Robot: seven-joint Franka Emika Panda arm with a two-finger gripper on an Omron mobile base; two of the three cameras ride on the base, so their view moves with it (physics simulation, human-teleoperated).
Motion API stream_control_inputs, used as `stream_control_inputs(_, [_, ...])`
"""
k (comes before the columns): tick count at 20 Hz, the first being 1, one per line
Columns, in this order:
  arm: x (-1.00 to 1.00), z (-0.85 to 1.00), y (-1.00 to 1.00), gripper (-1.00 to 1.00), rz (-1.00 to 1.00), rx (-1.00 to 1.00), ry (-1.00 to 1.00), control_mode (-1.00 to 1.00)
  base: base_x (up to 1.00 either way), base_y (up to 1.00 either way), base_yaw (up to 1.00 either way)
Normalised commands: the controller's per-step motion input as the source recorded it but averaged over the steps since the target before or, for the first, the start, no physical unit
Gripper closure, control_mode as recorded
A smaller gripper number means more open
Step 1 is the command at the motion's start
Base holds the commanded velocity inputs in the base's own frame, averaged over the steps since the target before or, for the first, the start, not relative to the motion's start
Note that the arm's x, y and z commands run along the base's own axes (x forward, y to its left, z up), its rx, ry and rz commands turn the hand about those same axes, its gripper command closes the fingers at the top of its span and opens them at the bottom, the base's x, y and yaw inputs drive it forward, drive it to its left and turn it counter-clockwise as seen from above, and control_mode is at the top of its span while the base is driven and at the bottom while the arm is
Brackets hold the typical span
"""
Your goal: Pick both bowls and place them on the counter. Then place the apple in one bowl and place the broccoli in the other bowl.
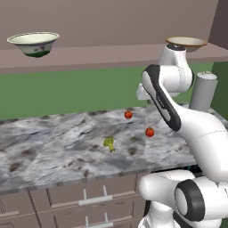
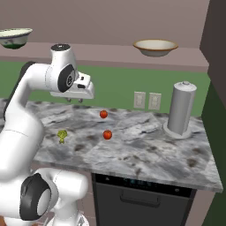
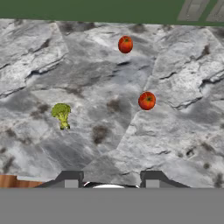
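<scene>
Jaws part-open, nothing between, hovering above worktop [image 2: 145, 154]. Broccoli [image 3: 61, 114] lies near the middle of the worktop, stalk toward the front edge. Apple [image 3: 147, 100] mid-slab, open room around. Both bowls, green-patterned bowl [image 1: 34, 43] & tan bowl [image 2: 155, 47], upright on shelf [image 1: 89, 58].

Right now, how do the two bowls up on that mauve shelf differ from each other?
The deep cream-white bowl with the dark green outer pattern has tall, steep sides; the wide shallow tan bowl with the brownish rim is low and flat. The patterned bowl sits toward the left end of the plain mauve shelf, the tan bowl toward the right end, far apart. Both stand upright on the shelf, above the marbled counter.
</scene>
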Motion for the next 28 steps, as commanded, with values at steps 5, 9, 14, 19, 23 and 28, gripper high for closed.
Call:
stream_control_inputs(5, [-0.04, -0.06, -0.13, -1.00, 0.07, 0.00, -0.05, -1.00, 0.00, 0.00, 0.00])
stream_control_inputs(9, [-0.31, -0.03, -0.55, -1.00, 0.07, 0.00, -0.23, -1.00, 0.00, 0.00, 0.00])
stream_control_inputs(14, [-0.17, 0.34, -0.60, -1.00, 0.04, 0.00, -0.28, -1.00, 0.00, 0.00, 0.00])
stream_control_inputs(19, [0.00, 0.54, -0.48, -1.00, 0.00, -0.02, -0.18, -1.00, 0.00, 0.00, 0.00])
stream_control_inputs(23, [0.00, 0.59, -0.50, -1.00, -0.05, -0.04, -0.03, -1.00, 0.00, 0.00, 0.00])
stream_control_inputs(28, [0.00, 0.59, -0.35, -1.00, -0.09, -0.09, 0.00, -1.00, 0.00, 0.00, 0.00])
